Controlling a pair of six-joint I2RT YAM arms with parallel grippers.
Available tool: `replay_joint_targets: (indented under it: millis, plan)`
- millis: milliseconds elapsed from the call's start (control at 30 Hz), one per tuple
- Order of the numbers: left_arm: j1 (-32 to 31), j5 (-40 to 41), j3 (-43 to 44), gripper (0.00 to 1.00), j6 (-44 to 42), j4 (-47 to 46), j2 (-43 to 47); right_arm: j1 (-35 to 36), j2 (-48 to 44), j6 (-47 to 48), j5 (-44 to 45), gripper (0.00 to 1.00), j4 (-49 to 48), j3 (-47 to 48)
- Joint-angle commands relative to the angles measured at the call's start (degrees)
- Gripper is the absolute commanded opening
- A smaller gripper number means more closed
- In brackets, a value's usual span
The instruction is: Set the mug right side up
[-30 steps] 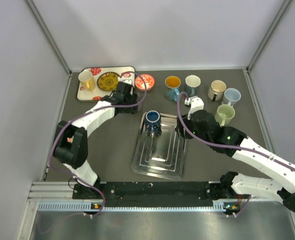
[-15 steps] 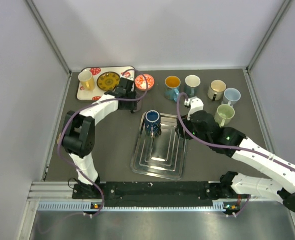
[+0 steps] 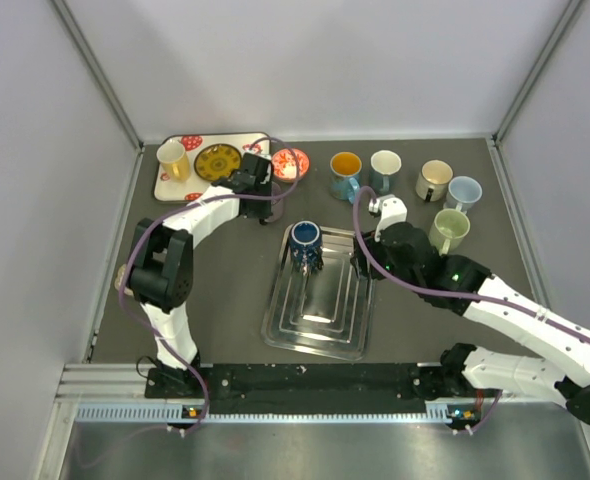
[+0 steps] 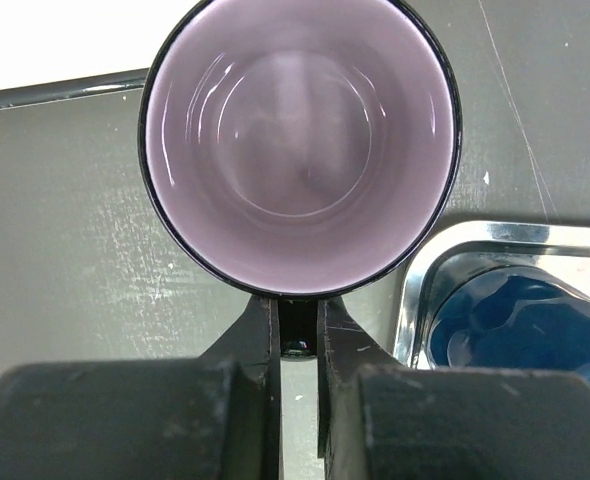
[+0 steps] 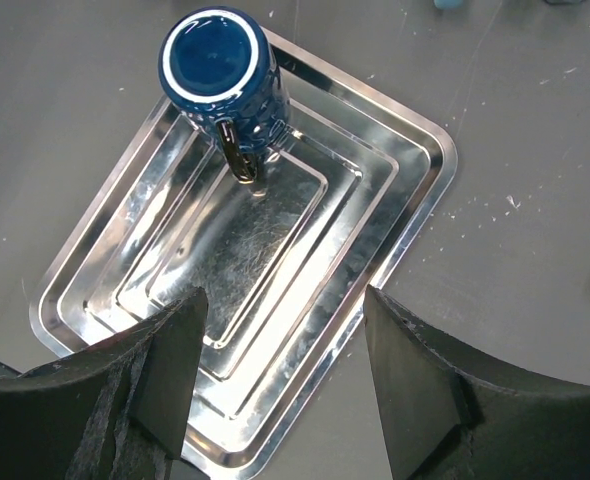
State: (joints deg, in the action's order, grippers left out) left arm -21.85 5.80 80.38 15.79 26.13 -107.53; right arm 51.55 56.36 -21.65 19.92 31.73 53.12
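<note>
The blue mug (image 3: 305, 238) stands in the far left corner of the steel tray (image 3: 320, 320) at the middle of the bench (image 3: 225, 280). Its flat base with a pale ring faces up and its dark handle points toward the tray's middle. The right gripper (image 3: 365, 264) hangs over the tray's far right edge. In its wrist view its jaws are spread wide and empty above the tray (image 5: 275, 270), apart from the blue mug (image 5: 220, 65), which is farther off to the left. The left gripper (image 3: 258, 178) reaches to the far left of the tray, right beside a black-rimmed mug (image 3: 289, 163) that stands mouth up on the bench and shows a pinkish inside. In the left wrist view the left gripper (image 4: 297, 310) has its jaws pressed almost together. They pinch a thin dark piece that juts from the near wall of the black-rimmed mug (image 4: 300, 140) just under the rim, and it looks like the handle. At the lower right of that view are the tray's rim (image 4: 445, 250) and part of the blue mug (image 4: 515, 320). At the far left of the bench a white tray (image 3: 170, 185) holds a yellow mug (image 3: 172, 158) and a dark patterned plate (image 3: 216, 161). Five more mugs stand mouth up at the far right.
</note>
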Motion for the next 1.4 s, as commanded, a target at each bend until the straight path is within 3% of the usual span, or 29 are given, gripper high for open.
replay_joint_targets:
  millis: [0, 167, 333, 467, 600, 700, 800, 933, 1067, 1367]
  plan:
    - [0.3, 1.1, 1.3, 0.00, -0.9, 0.6, 0.0, 0.4, -0.5, 0.0, 1.3, 0.64, -2.0, 0.3]
    - [0.2, 2.1, -1.7, 0.00, 0.6, 1.2, 9.0, 0.4, -1.2, -0.6, 1.3, 0.64, -2.1, 0.3]
    - [-0.6, -0.2, -6.2, 0.00, 2.0, 1.8, 23.6, 0.4, -1.8, -2.4, -0.3, 0.64, -3.7, 0.4]
    - [-0.8, -7.3, -11.2, 0.00, 5.8, 0.9, 34.8, 0.4, -3.1, -6.3, -4.6, 0.64, -10.0, -1.2]
    - [-0.8, -18.7, -18.9, 0.00, 12.6, -11.3, 48.9, 0.3, -7.4, -12.1, -19.6, 0.65, -25.3, -8.4]
    - [-0.8, -28.5, -25.0, 0.00, 21.1, -20.4, 55.3, 0.2, -7.5, -15.7, -30.8, 0.70, -32.8, -8.1]
    - [-1.2, -36.8, -29.2, 0.00, 31.0, -31.8, 58.4, 0.2, -8.3, -19.9, -34.9, 0.73, -40.6, -9.8]
    - [-2.1, -40.3, -35.1, 0.00, 43.4, -48.8, 61.7, -0.2, -10.9, -24.5, -34.5, 0.75, -48.7, -13.6]
    - [-3.5, -41.4, -39.1, 0.00, 48.7, -57.5, 63.6, -1.1, -12.0, -28.4, -35.6, 0.75, -54.5, -17.3]
    - [-6.8, -43.2, -40.2, 0.00, 51.7, -61.8, 62.9, -1.2, -10.0, -28.5, -36.6, 0.75, -59.7, -17.0]
